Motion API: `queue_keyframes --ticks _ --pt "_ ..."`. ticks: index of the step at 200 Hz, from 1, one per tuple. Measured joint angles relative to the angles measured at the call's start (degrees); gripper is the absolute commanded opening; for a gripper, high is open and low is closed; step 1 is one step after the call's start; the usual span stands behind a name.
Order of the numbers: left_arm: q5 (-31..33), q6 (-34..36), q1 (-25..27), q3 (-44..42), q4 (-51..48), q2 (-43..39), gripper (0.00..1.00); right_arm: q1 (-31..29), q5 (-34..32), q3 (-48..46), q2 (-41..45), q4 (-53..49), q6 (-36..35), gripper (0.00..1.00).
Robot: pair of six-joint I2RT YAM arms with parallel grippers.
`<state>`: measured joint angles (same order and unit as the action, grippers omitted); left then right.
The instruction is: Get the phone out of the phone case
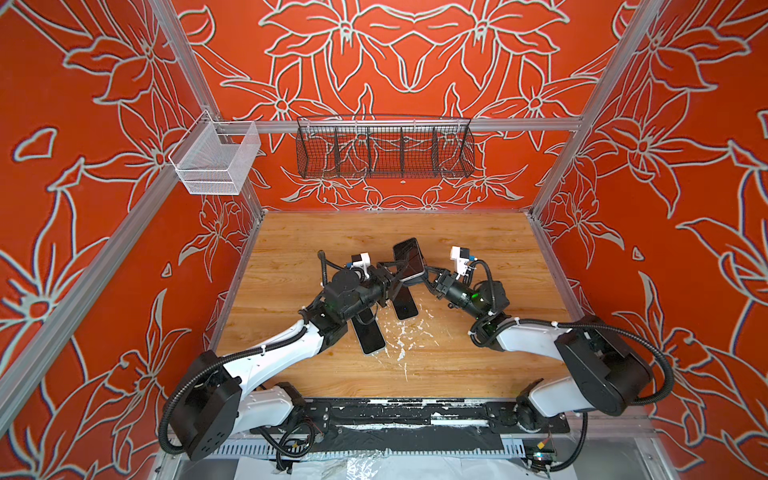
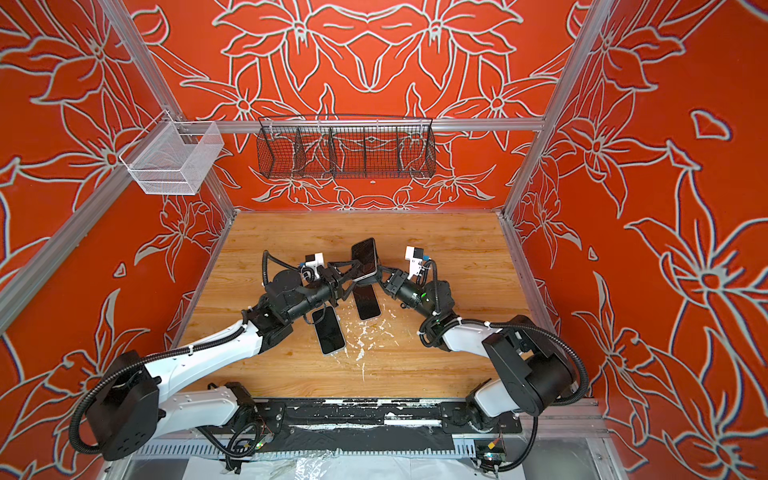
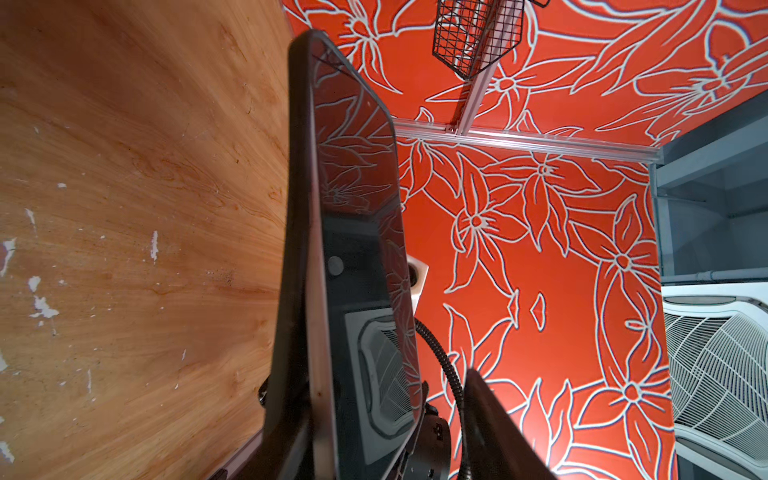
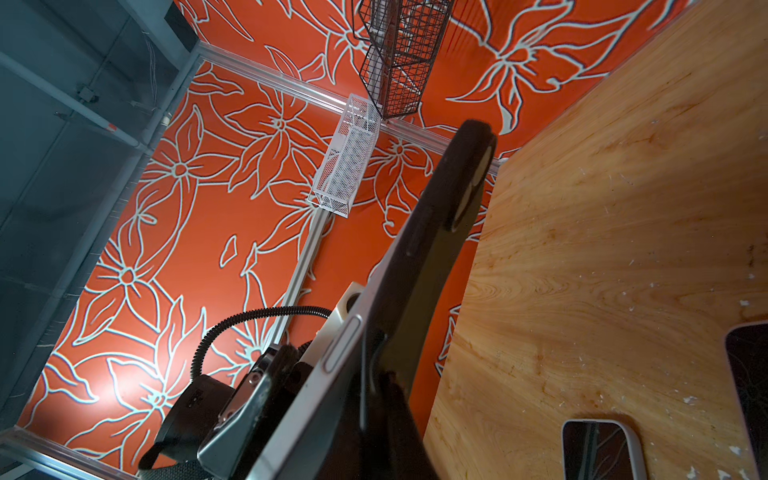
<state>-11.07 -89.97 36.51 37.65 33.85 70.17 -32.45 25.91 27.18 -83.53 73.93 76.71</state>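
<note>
A phone [image 1: 409, 257] [image 2: 365, 257] hangs tilted above the table's middle, between my two grippers. The left wrist view shows its dark screen [image 3: 361, 187] and silver edge, with the black phone case [image 3: 297, 208] on its back. My left gripper [image 1: 397, 270] [image 3: 382, 374] straddles it, open. One finger [image 3: 286, 415] lies against the case and the other finger [image 3: 498, 424] stands apart from the screen. My right gripper [image 1: 426, 274] [image 4: 374, 395] is shut on the case [image 4: 449, 216] at its near end. There the case stands slightly off the phone's silver edge [image 4: 340, 345].
Two more phones lie on the wooden table [image 1: 478, 365] under the arms: a dark one [image 1: 405, 305] and a silver-edged one [image 1: 369, 338]. White flecks dot the wood nearby. A black wire basket [image 1: 384, 149] hangs on the back rail and a white mesh basket [image 1: 216, 160] on the left rail.
</note>
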Motion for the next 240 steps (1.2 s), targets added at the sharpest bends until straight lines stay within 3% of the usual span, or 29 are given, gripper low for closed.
queue_keyframes --ticks 48,123,150,240 --pt "-0.59 -0.13 -0.50 -0.61 0.90 1.25 0.36 0.00 -0.07 -0.02 0.00 -0.98 -0.09 0.03" --pt "-2.45 -0.72 -1.01 -0.55 2.69 3.10 0.07 0.00 -1.31 -0.76 0.00 -1.55 -0.33 0.03" --pt "-3.67 -1.18 -1.03 -0.15 3.54 3.89 0.01 -0.04 -2.14 -1.60 0.22 -1.77 -0.96 0.03" --pt "-6.93 -1.79 -1.29 0.90 2.49 4.50 0.00 -0.31 -4.94 -2.69 2.78 -6.14 -7.26 0.03"
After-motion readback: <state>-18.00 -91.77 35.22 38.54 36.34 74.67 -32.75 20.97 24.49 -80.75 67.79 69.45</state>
